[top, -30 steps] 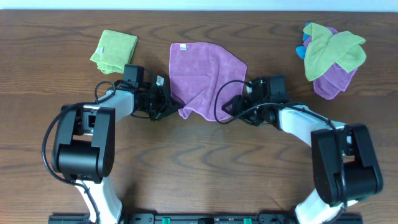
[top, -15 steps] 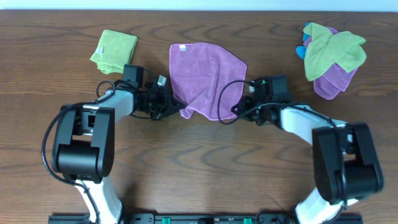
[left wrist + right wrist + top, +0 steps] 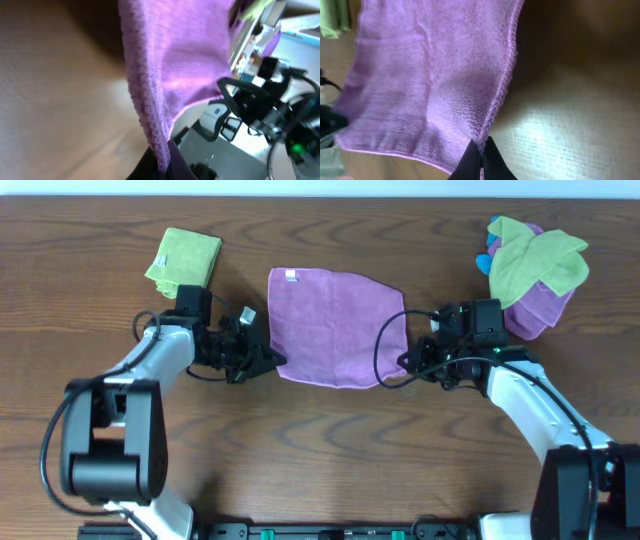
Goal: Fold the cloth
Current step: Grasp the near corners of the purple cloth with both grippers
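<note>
The cloth (image 3: pixel 335 325), a purple towel with a small white tag (image 3: pixel 292 276) at its far edge, hangs stretched between both arms over the middle of the table. My left gripper (image 3: pixel 272 361) is shut on its near left corner; the stitched hem (image 3: pixel 150 120) runs down into the black fingers. My right gripper (image 3: pixel 404 362) is shut on the near right corner, with the hem (image 3: pixel 497 107) pinched between its fingertips. The cloth (image 3: pixel 425 75) fills most of the right wrist view.
A folded lime-green towel (image 3: pixel 184 262) lies at the back left, near my left arm. A heap of green and purple towels (image 3: pixel 532 268) lies at the back right, beside my right arm. Dark wooden table (image 3: pixel 320 450) extends in front of the cloth.
Both grippers have moved apart, pulling the cloth out wide and flat. The right gripper closed on its corner during this time.
</note>
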Controlling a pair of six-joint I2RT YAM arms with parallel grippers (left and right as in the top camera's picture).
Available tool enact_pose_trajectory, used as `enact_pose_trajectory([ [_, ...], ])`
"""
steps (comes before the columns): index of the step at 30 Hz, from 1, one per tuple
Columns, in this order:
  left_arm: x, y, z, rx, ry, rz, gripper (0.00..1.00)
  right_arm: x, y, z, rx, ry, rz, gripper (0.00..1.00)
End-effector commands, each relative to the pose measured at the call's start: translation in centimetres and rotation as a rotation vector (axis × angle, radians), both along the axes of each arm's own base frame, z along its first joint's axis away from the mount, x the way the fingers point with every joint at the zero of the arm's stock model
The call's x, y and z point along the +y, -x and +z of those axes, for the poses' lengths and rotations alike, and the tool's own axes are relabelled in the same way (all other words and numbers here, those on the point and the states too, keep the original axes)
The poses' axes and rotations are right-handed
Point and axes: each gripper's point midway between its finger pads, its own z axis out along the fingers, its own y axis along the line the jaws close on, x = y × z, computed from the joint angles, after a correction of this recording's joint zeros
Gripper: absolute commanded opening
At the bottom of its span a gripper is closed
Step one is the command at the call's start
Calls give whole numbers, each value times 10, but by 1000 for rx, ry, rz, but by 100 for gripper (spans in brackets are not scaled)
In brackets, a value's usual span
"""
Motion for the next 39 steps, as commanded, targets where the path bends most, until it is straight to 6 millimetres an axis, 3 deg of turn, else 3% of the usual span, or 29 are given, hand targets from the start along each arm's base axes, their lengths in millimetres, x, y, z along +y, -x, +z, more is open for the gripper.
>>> enact_pose_trajectory([
  [1,-1,8,11,-58,-1,-48,6,7,12,3,21,-14,40,1],
  [8,4,39,7,7,-40,-121,6,5,33,-4,129,-11,29,1],
  [23,11,69,3,40,-84,-223,6,-3,75,-14,285,45,83,1],
  [27,16,76,-5,58,-127,-242,6,-12,86,-19,307,108,124,2],
  [39,16,115,-26,175,-102,-244,6,-10,105,-30,339,140,174,1],
])
